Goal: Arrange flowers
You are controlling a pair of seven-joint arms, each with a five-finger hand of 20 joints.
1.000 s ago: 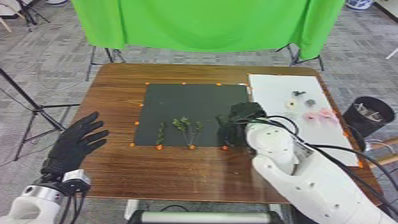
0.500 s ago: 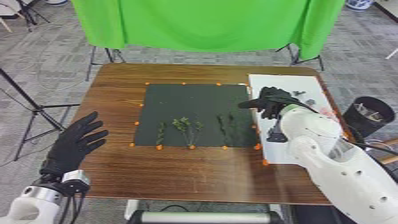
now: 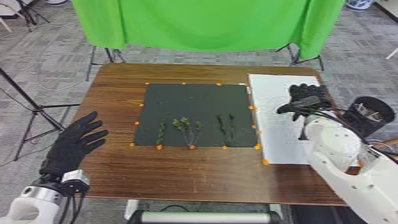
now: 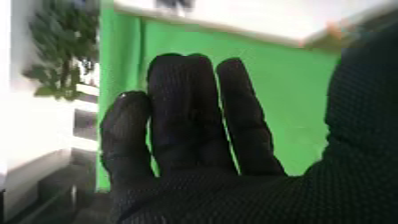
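Note:
In the head view my right hand (image 3: 306, 99) is over the right part of the white board (image 3: 278, 135), covering the spot where flowers lay; its fingers are spread. The right wrist view shows the same hand (image 4: 191, 125) with straight fingers and nothing held. Green stems lie along the near part of the dark mat: a narrow sprig (image 3: 161, 134) at left, a branching one (image 3: 187, 129) beside it, and two thin stems (image 3: 227, 128) farther right. My left hand (image 3: 73, 145) stands open off the table's left side.
Orange markers (image 3: 266, 162) line the mat and board edges on the brown table (image 3: 178, 175). A black bin (image 3: 370, 111) stands off the table's right side, close to my right arm. A green cloth (image 3: 209, 25) hangs beyond the far edge.
My right hand has moved from the mat's right side across to the right part of the white board, uncovering the two thin stems. The left hand has kept still.

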